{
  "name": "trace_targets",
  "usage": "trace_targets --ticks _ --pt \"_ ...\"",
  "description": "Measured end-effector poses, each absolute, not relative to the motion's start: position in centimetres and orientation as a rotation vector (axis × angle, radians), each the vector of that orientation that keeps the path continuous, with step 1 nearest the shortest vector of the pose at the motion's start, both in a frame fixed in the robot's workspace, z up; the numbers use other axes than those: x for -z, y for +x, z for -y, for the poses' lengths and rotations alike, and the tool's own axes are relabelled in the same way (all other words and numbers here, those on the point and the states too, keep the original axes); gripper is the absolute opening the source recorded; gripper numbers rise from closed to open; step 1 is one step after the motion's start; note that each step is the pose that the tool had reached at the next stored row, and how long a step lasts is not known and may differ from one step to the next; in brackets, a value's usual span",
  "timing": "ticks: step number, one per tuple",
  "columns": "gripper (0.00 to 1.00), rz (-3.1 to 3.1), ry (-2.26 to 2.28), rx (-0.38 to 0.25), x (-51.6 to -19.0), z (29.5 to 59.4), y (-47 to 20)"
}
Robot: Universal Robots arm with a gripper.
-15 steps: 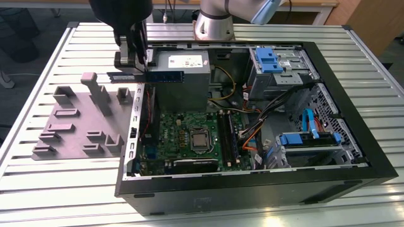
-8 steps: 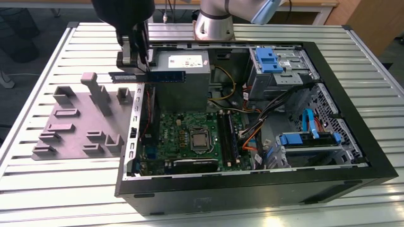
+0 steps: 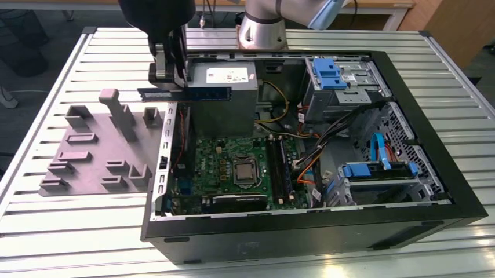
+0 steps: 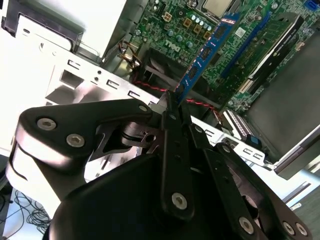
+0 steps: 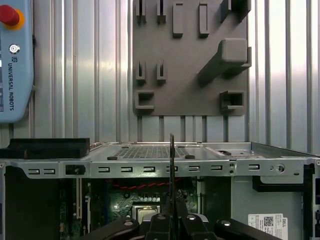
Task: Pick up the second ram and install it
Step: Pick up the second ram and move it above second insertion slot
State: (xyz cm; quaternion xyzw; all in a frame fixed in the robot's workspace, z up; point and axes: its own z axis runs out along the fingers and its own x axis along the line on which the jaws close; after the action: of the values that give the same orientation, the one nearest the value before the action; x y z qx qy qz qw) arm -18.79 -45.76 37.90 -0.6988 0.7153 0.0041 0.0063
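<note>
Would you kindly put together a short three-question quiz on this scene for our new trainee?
1. True or false: the gripper is shut on the second ram.
2. The grey fixture plate lies: A) inside the computer case; B) on the table, at the exterior view's left of the case; C) in the gripper.
3. Fill in: the ram is held ___ the case, not seated in a slot.
Key: 1 true; 2 B; 3 above.
</note>
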Motion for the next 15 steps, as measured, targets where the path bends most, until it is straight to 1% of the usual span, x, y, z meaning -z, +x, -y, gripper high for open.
trace_targets --ticks 15 --pt "0.14 -2.238 -2.187 -0.013 -37.9 45.76 -17.76"
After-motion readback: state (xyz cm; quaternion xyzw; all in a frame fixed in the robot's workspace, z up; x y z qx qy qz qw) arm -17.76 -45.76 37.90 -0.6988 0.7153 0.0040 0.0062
